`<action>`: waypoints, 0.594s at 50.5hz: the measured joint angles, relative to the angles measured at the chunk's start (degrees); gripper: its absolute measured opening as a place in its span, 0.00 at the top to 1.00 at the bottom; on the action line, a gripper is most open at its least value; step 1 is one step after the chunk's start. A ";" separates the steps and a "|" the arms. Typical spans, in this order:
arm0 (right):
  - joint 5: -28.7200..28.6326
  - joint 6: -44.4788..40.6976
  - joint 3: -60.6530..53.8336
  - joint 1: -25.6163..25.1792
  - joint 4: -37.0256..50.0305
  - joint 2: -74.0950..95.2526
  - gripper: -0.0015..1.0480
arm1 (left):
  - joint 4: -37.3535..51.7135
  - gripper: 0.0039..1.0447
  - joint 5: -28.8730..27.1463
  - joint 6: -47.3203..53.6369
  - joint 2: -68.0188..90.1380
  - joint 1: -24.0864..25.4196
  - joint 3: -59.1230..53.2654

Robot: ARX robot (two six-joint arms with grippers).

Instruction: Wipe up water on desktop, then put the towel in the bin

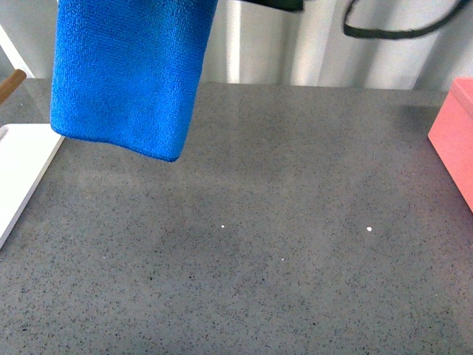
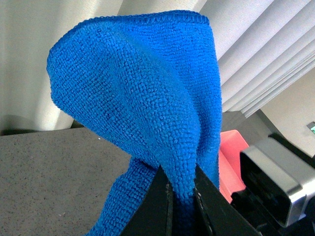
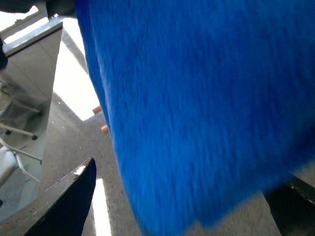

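The blue towel (image 1: pixel 126 74) hangs limp above the back left of the grey speckled desktop (image 1: pixel 295 281), its lower edge clear of the surface. My left gripper (image 2: pixel 182 196) is shut on the towel (image 2: pixel 142 98), with a fold pinched between its black fingers (image 2: pixel 152 214). In the front view that gripper is out of the picture, above the top edge. My right gripper (image 3: pixel 189 177) is open and the towel (image 3: pixel 206 98) hangs close in front of it, blurred, between its fingers (image 3: pixel 69 206). The pink bin (image 1: pixel 457 140) stands at the right edge.
A flat white board (image 1: pixel 18 174) lies at the left edge with a wooden handle (image 1: pixel 11 85) behind it. Three tiny white specks (image 1: pixel 369 228) dot the middle of the desktop. The pink bin (image 2: pixel 231 157) shows beyond the left gripper, beside a grey block (image 2: pixel 275 182).
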 joint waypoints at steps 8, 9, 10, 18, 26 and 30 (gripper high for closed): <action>2.89 4.20 8.87 3.08 1.11 4.26 0.07 | 0.00 0.97 -0.02 0.00 0.00 0.00 0.00; 3.17 4.81 9.42 3.41 1.22 4.59 0.09 | 0.00 0.97 -0.02 0.00 -0.02 0.00 0.00; 3.19 4.92 9.62 3.58 1.40 4.72 0.10 | 0.00 0.97 -0.04 0.00 -0.02 0.00 0.00; 4.11 7.82 9.79 5.09 4.46 5.18 0.29 | 0.00 0.97 -0.11 0.02 -0.02 0.09 0.00; 5.97 9.22 8.55 5.84 5.79 4.96 0.46 | 0.00 0.92 -0.28 0.00 -0.02 0.15 0.00; 6.40 9.22 6.86 5.97 5.88 4.70 0.59 | 0.00 0.77 -0.24 0.02 -0.02 0.13 0.00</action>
